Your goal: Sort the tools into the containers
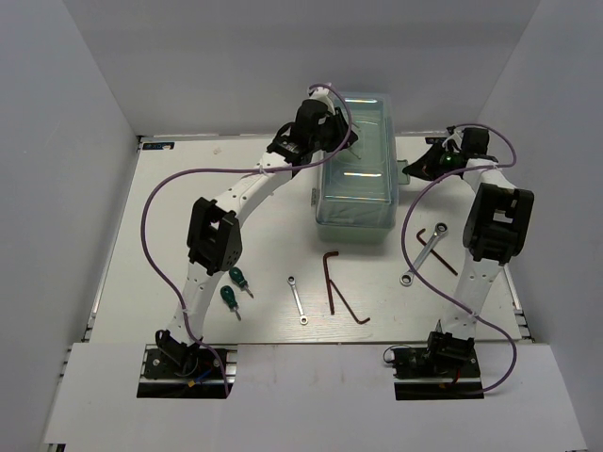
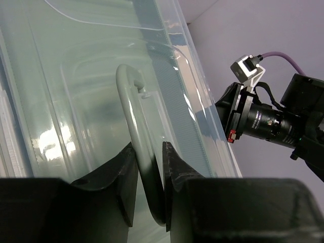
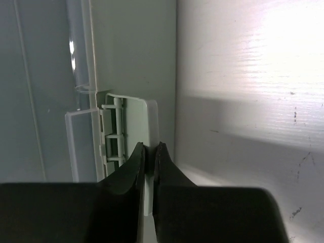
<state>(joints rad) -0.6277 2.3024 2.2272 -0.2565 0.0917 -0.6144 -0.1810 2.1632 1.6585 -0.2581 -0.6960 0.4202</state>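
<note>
The pale mint-green toolbox (image 1: 356, 193) stands closed at the back centre. My left gripper (image 1: 339, 132) (image 2: 149, 147) is shut on the lid's handle (image 2: 129, 96). My right gripper (image 1: 417, 169) (image 3: 150, 147) is shut on the toolbox's side latch (image 3: 135, 119). All the tools lie on the table. Two green-handled screwdrivers (image 1: 241, 280) (image 1: 230, 301) are by the left arm. The small wrench (image 1: 298, 299) is at front centre, with a dark hex key (image 1: 332, 281) beside it. The longer wrench (image 1: 424, 254) is near the right arm, and another hex key (image 1: 441, 260) crosses it.
White walls close the table on the left, back and right. The right wrist camera (image 2: 263, 121) shows beyond the toolbox edge. Purple cables loop over both arms. The toolbox wall (image 3: 45, 76) fills the left of the right wrist view, with bare table (image 3: 253, 101) to its right.
</note>
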